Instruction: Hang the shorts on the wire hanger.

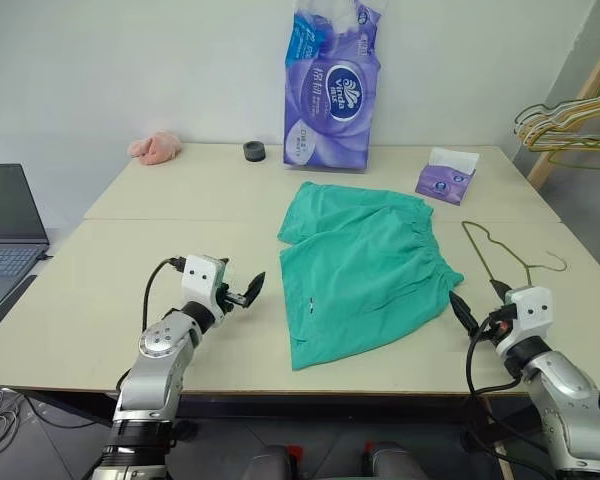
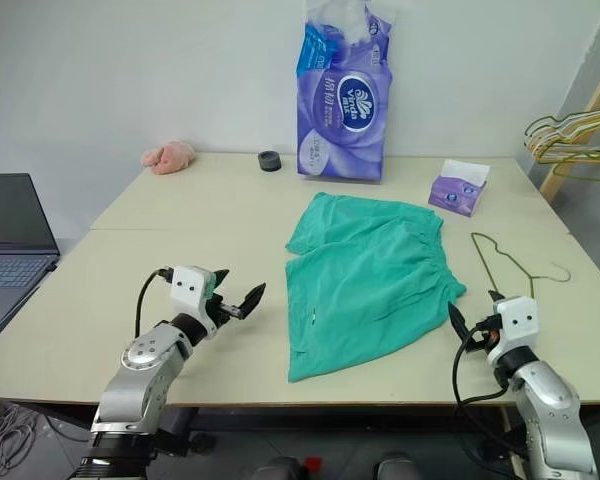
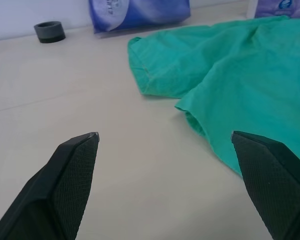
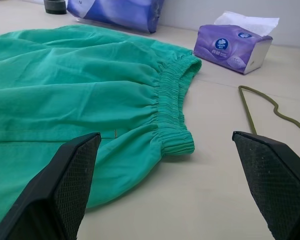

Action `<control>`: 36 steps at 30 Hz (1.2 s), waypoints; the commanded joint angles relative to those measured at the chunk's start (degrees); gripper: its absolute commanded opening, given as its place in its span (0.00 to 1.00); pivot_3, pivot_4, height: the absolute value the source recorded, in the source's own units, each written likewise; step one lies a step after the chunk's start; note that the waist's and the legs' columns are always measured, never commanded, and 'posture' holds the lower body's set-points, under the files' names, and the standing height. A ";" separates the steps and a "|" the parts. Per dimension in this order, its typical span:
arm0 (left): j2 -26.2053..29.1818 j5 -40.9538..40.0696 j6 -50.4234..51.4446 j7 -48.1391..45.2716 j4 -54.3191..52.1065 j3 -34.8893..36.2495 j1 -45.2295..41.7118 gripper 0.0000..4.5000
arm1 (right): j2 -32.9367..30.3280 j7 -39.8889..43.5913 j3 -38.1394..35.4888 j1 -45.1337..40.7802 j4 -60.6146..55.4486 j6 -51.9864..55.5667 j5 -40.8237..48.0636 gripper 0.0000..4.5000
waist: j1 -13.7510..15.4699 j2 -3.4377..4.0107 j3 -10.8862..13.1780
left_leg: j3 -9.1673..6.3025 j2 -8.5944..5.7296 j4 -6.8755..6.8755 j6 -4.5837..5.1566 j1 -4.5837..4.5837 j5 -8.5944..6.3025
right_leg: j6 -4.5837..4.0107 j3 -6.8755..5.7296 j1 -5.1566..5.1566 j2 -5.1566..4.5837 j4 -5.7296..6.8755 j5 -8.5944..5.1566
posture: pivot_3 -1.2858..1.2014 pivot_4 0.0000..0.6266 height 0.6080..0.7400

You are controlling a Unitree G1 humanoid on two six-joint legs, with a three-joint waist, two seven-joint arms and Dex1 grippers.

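"Vinda" logo on the purple tissue pack (image 1: 332, 90).

Office (laptop (image 1: 5, 230), tissue box (image 1: 446, 177)), table with shorts and a hanger

The right gripper (image 4: 177, 187) hung with its two black fingers (image 4: 65, 185) spread wide and empty over the table (image 4: 210, 200), framing the gathered waistband of the shorts (image 4: 75, 100), which lay flat. Just beside that waistband ran the thin hanger (image 4: 262, 102), apart from the cloth. Beyond it sat a tissue box (image 4: 235, 45), with a purple pack (image 4: 120, 12) and a dark ring (image 4: 55, 6) at the far edge.
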 commanded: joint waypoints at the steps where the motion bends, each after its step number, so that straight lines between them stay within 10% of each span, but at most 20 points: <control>1: 1.07 -0.70 -0.86 -1.04 -2.19 1.22 -0.48 0.99 | -1.26 0.86 -0.88 -1.34 -0.89 -1.30 -0.09 1.00 | 0.00 0.00 0.00 | 0.00 0.00 0.00 0.00 0.00 0.00 | 0.00 0.00 0.00 0.02 0.00 0.00 | 0.53 0.03 1.00; 36: 17.58 1.88 15.17 -31.21 -8.68 -23.61 -6.01 0.99 | -17.48 22.14 9.30 8.69 -11.60 -13.34 -7.70 1.00 | -0.97 -0.03 0.19 | 0.19 0.28 -0.02 -0.01 0.00 -0.02 | -0.10 0.00 -0.07 0.44 0.00 -0.22 | 0.49 0.07 1.00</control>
